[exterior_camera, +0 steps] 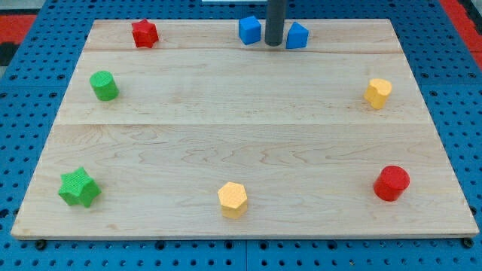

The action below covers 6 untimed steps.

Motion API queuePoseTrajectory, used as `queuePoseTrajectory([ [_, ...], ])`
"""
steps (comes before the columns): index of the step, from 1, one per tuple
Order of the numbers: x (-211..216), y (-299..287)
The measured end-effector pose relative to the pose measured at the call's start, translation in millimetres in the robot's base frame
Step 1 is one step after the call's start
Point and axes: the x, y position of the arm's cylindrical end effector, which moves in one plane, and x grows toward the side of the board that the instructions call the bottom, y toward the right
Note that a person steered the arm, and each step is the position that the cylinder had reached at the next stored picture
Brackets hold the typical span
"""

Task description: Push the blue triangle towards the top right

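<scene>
The blue triangle (297, 35) lies near the view's top edge of the wooden board (241, 135), right of centre. A blue cube (249, 30) lies a little to its left. My tip (273, 44) stands between these two blue blocks, right beside the triangle's left side; I cannot tell if it touches it. The dark rod rises from there out of the view's top.
A red block (144, 33) is at top left, a green cylinder (104, 85) at left, a green star (79, 187) at bottom left. A yellow hexagon (233, 199) is at bottom centre, a red cylinder (392, 183) at bottom right, a yellow block (378, 93) at right.
</scene>
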Motion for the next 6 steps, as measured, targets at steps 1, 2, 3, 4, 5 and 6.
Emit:
queuePoseTrajectory([
  [1,-21,0],
  [2,-31,9],
  [3,-22,33],
  [4,5,35],
  [5,7,46],
  [6,-3,59],
])
